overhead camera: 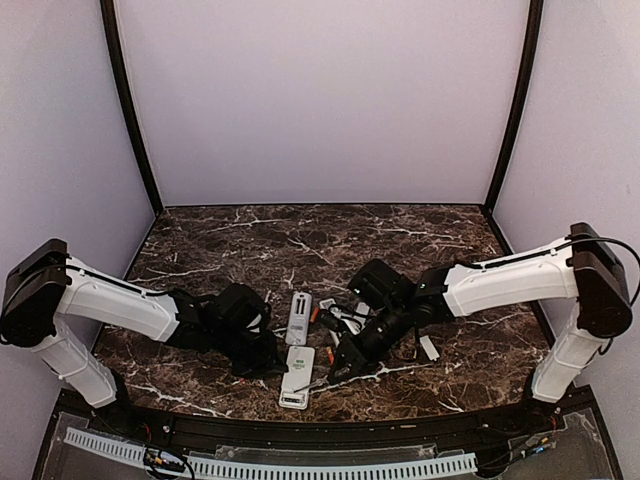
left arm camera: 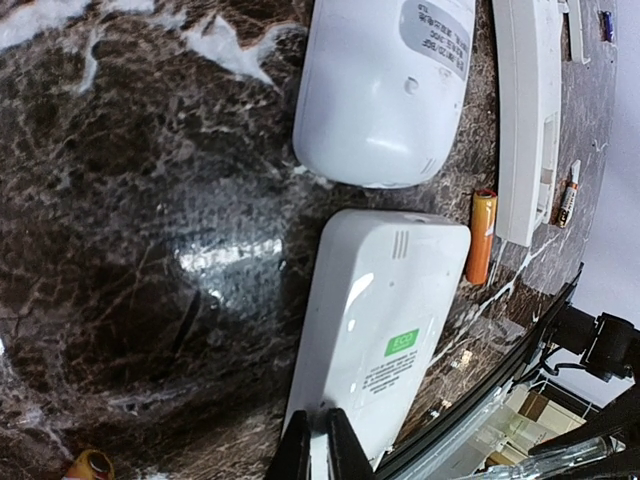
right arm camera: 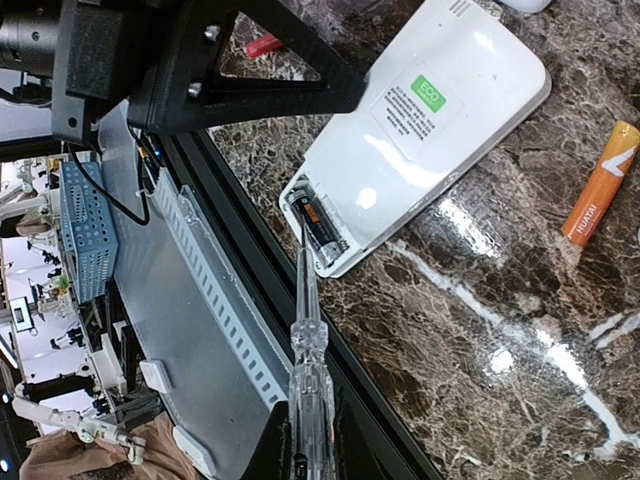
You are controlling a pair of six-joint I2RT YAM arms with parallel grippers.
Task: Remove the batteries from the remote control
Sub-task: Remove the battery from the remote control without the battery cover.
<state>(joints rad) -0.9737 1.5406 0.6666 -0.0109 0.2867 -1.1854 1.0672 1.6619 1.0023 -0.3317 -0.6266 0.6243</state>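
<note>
A white remote with a green ECO sticker [overhead camera: 297, 376] lies near the table's front edge, back side up, its battery compartment open. My left gripper [left arm camera: 320, 452] is shut on the remote's [left arm camera: 375, 330] edge. My right gripper [right arm camera: 312, 455] is shut on a clear screwdriver [right arm camera: 306, 330]. The screwdriver's tip rests in the compartment against a dark battery with an orange band [right arm camera: 318, 226]. A loose orange battery [right arm camera: 600, 186] lies on the table beside the remote; it also shows in the left wrist view [left arm camera: 481, 236]. In the top view the left gripper [overhead camera: 266, 360] and the right gripper [overhead camera: 342, 366] flank the remote.
A second white remote [left arm camera: 385, 85] lies just beyond the first, and a third [left arm camera: 528, 110] beside it. More small batteries [left arm camera: 567, 203] [left arm camera: 88, 466] lie loose. A small white cover plate [overhead camera: 429, 348] lies to the right. The table's black front rail [right arm camera: 250, 240] runs close by.
</note>
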